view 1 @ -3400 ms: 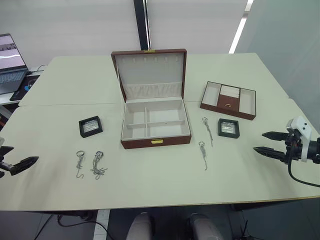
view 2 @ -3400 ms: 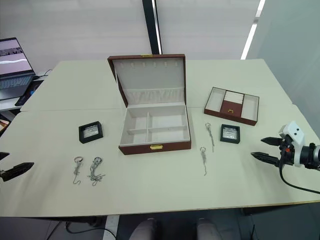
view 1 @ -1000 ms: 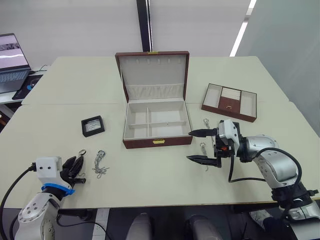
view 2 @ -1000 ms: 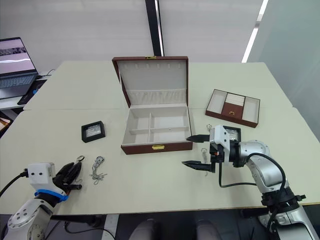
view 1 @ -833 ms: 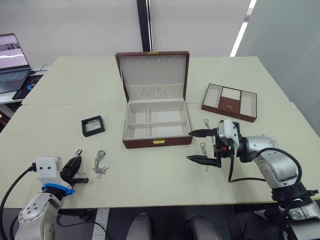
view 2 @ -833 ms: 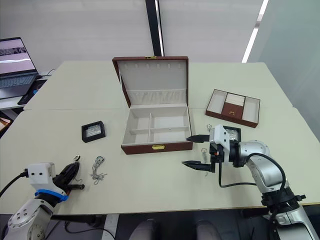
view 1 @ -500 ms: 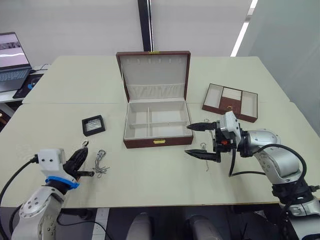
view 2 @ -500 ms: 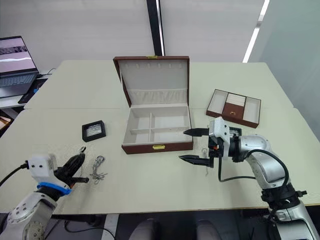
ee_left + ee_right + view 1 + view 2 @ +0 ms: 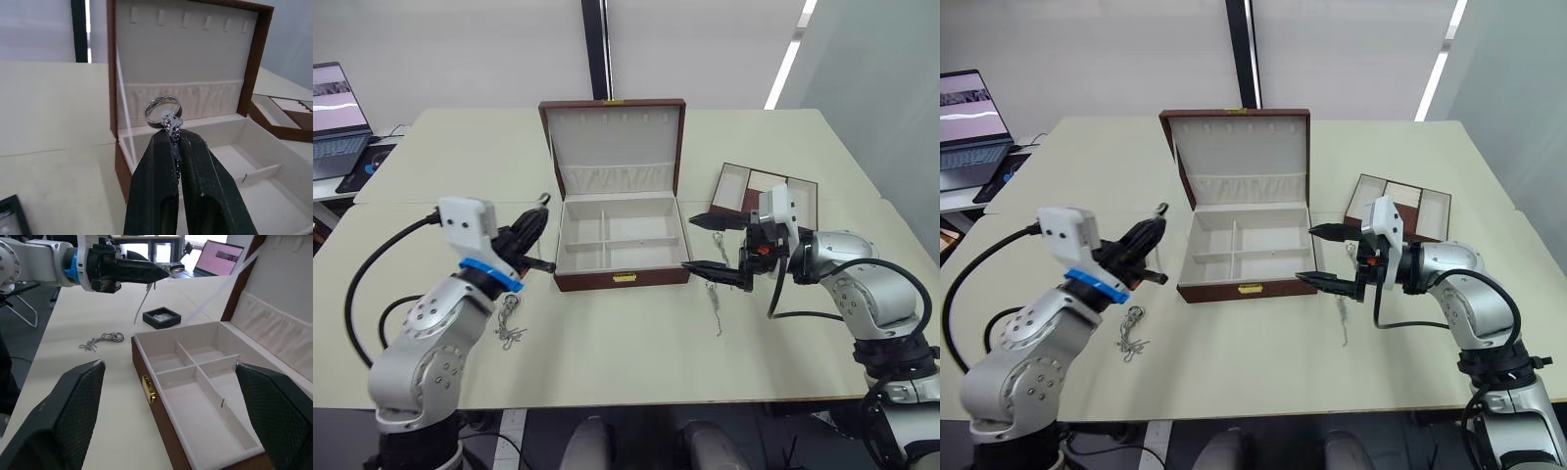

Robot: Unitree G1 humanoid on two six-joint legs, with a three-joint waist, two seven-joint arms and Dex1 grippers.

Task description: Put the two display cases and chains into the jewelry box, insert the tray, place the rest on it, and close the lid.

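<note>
The brown jewelry box [image 9: 619, 277] stands open at mid-table with its lid [image 9: 612, 137] upright and its white compartments bare. My left gripper [image 9: 171, 136] is shut on a silver chain with a ring [image 9: 163, 109] at its top, held in the air just left of the box [image 9: 1193, 290]. The chain [image 9: 142, 308] hangs down from the fingers. A second chain [image 9: 508, 334] lies on the table below my left arm. My right gripper [image 9: 707, 245] stands open and holds nothing, at the box's right front corner. Another chain [image 9: 714, 305] lies under it. A black display case [image 9: 158, 317] sits left of the box. The brown tray [image 9: 736, 184] lies behind my right gripper.
A laptop [image 9: 337, 108] stands at the far left, off the table's corner. A seam between two tabletops [image 9: 440, 204] runs across, level with the box's back. Bare table lies in front of the box.
My left gripper has shut on one of the two left-hand chains, lifted it off the table, and carried it up to the box's left side. My right gripper has risen and moved in toward the box.
</note>
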